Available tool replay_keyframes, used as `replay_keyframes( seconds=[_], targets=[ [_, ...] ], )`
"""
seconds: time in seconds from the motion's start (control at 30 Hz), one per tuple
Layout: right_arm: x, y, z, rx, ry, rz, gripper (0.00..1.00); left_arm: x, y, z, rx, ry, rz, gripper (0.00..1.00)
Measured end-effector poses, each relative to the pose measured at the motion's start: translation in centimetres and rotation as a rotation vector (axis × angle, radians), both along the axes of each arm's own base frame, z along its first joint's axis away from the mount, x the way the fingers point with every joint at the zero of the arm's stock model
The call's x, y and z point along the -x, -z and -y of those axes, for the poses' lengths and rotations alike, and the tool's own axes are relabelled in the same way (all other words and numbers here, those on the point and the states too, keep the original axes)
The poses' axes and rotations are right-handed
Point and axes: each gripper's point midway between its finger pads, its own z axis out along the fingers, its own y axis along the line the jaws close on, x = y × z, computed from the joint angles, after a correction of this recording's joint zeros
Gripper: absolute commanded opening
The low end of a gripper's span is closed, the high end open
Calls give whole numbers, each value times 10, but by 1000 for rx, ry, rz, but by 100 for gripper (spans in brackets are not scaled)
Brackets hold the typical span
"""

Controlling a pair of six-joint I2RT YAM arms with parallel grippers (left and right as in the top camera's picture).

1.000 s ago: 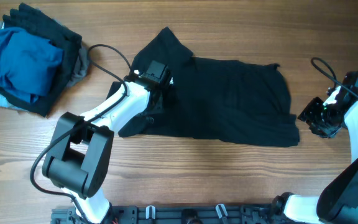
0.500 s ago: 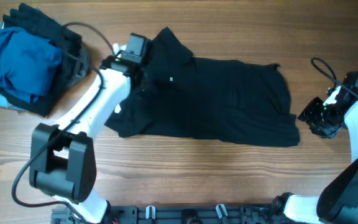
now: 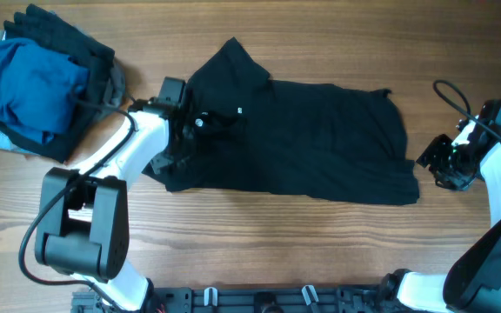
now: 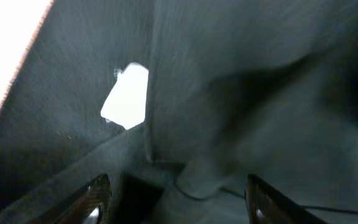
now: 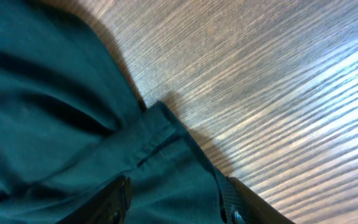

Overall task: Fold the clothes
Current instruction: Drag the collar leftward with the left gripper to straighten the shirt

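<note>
A large black collared shirt [image 3: 320, 139] lies spread across the middle of the wooden table, with a tiny white mark [image 3: 239, 110] near its collar. My left gripper [image 3: 191, 129] hangs over the shirt's left part. In the left wrist view its gripper [image 4: 178, 202] is open, the jaws wide apart above rumpled black fabric [image 4: 241, 112] with a bright white patch [image 4: 126, 93]. My right gripper [image 3: 433, 167] is at the shirt's right edge. In the right wrist view that gripper [image 5: 176, 202] is open, and the shirt's hem [image 5: 166, 134] lies flat on the table below its fingers.
More clothes are piled at the far left: a blue garment [image 3: 29, 83] on top, black ones [image 3: 68, 39] behind and grey fabric [image 3: 111, 91] at the side. Bare wood [image 5: 278, 93] lies right of the shirt. The arm bases [image 3: 85, 252] stand along the front edge.
My left gripper opened and let go of the shirt near the collar, swung up and left, then came back down over the shirt's left part. The right arm stayed put, its jaws slightly wider.
</note>
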Motion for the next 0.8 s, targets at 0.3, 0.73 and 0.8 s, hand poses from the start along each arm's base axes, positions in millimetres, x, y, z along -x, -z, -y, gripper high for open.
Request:
replay_keyframes(
  seconds=[0.3,0.73,0.8],
  targets=[
    [5,16,-3,-1,1,-2,53,28,13,-5,33,-29,-47,67],
    [-18,5,-27,-121,-148,146,53,54,15,-41,32,-143,-156,95],
    [-22,4,-27,-121,-159,166,53,54,15,-41,32,-141,-153,96]
  ],
)
